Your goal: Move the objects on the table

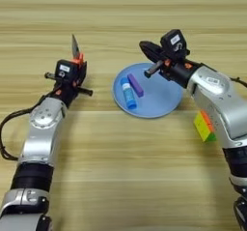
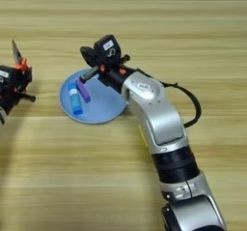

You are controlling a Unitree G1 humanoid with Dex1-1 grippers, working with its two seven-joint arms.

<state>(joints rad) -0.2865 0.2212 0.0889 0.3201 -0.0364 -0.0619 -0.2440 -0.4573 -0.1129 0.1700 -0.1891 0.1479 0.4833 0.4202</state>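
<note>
Gripping the orange-handled pliers point(image 1: 75, 51) with fingers pinched shut, the left gripper point(image 1: 72, 74) is seen left of a blue plate point(image 1: 166, 97) on the wooden table point(image 1: 120, 177). A glue stick point(image 1: 128, 93) and purple bar point(image 1: 135, 85) lie on the plate. The right gripper point(image 1: 153, 61) hovers at the plate's far edge, fingers closed. A puzzle cube point(image 1: 204, 126) sits right of the plate.

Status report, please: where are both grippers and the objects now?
Left gripper shut on pliers, left of plate. Right gripper over plate's far rim. Glue stick, purple bar on plate. Cube right.
</note>
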